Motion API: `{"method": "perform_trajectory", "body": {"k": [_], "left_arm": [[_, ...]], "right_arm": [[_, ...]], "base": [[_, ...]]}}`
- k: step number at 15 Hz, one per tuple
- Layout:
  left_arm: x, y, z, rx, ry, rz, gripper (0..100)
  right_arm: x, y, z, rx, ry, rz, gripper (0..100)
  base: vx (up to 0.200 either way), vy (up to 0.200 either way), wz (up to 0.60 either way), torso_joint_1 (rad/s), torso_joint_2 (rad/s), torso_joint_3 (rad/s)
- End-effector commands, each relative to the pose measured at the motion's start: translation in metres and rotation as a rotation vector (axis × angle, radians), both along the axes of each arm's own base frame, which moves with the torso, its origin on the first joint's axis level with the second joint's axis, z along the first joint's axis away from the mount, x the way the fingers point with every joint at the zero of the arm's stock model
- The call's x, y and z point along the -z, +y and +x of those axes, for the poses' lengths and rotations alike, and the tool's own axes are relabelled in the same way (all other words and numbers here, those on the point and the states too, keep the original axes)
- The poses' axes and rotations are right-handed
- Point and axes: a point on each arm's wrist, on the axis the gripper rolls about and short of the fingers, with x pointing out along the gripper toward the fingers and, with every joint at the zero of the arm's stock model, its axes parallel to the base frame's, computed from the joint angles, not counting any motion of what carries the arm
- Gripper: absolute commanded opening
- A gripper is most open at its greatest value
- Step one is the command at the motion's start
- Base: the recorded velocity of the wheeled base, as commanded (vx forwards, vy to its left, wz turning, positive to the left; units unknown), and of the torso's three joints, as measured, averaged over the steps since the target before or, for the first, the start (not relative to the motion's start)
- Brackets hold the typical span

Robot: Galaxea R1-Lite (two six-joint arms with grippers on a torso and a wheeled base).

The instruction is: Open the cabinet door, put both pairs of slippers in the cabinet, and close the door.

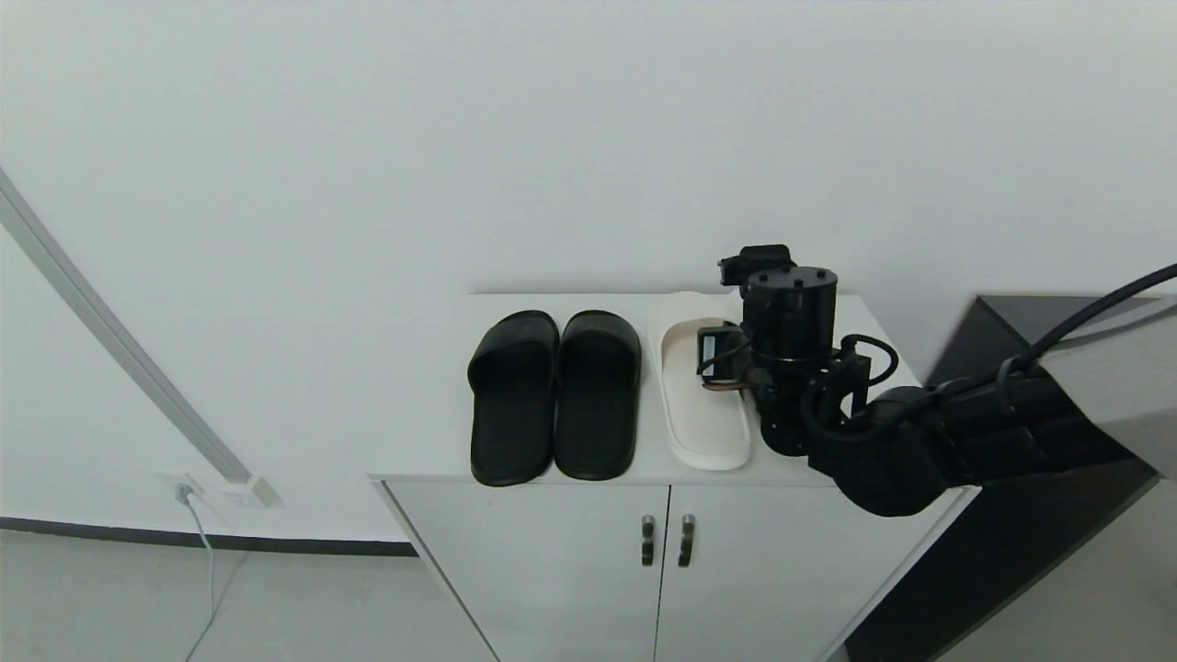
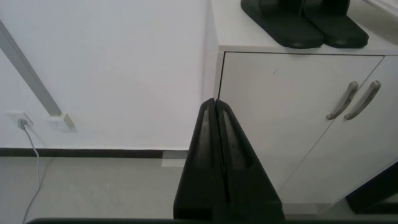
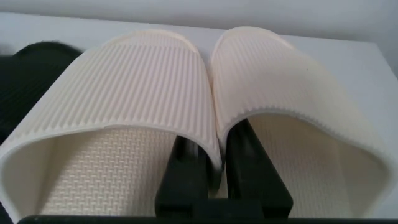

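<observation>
Cabinet (image 1: 552,588): doors shut. On top: black slippers (image 1: 552,395) left, white slippers (image 1: 701,405) right. Right gripper (image 3: 214,178): one finger under each white strap, inner edges pinched between. Left gripper (image 2: 215,102): closed, empty, low left of cabinet. Step, probably: grasping white pair. Next: lift them.

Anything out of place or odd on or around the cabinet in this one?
Nothing is askew or damaged: the black slippers and white slippers lie in neat pairs on the cabinet. One oddity: the doors are shut, yet the right hand has a finger under each white strap, pinching the pair.
</observation>
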Motion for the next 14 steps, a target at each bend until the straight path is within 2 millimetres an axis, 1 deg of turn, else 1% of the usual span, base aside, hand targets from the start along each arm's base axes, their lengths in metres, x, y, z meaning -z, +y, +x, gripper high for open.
{"method": "perform_trajectory", "body": {"k": [1, 3, 6, 7, 8, 10, 12, 14], "left_arm": [[0.0, 0.0, 0.0, -0.001, 0.0, -0.001, 0], [0.0, 0.0, 0.0, -0.001, 0.0, 0.002, 0], [0.0, 0.0, 0.0, -0.001, 0.0, 0.004, 0], [0.0, 0.0, 0.0, 0.001, 0.0, 0.006, 0], [0.0, 0.0, 0.0, 0.001, 0.001, 0.007, 0], [0.0, 0.0, 0.0, 0.001, 0.0, 0.007, 0], [0.0, 0.0, 0.0, 0.002, 0.0, 0.007, 0], [0.0, 0.0, 0.0, 0.002, 0.0, 0.007, 0]], "right_arm": [[-0.017, -0.009, -0.034, -0.102, -0.004, -0.01, 0], [-0.016, -0.013, -0.06, -0.223, 0.02, -0.039, 0], [-0.019, -0.022, -0.092, -0.429, 0.04, -0.036, 0], [-0.021, -0.028, -0.101, -0.493, 0.043, -0.031, 0], [-0.021, -0.029, -0.104, -0.511, 0.045, -0.03, 0], [-0.023, -0.038, -0.118, -0.606, 0.05, -0.023, 0], [-0.018, -0.047, -0.135, -0.702, 0.073, -0.026, 0], [-0.016, -0.054, -0.145, -0.727, 0.081, -0.024, 0]], "base": [[0.0, 0.0, 0.0, 0.0, 0.0, 0.0], [0.0, 0.0, 0.0, 0.0, 0.0, 0.0], [0.0, 0.0, 0.0, 0.0, 0.0, 0.0], [0.0, 0.0, 0.0, 0.0, 0.0, 0.0], [0.0, 0.0, 0.0, 0.0, 0.0, 0.0], [0.0, 0.0, 0.0, 0.0, 0.0, 0.0], [0.0, 0.0, 0.0, 0.0, 0.0, 0.0], [0.0, 0.0, 0.0, 0.0, 0.0, 0.0]]}}
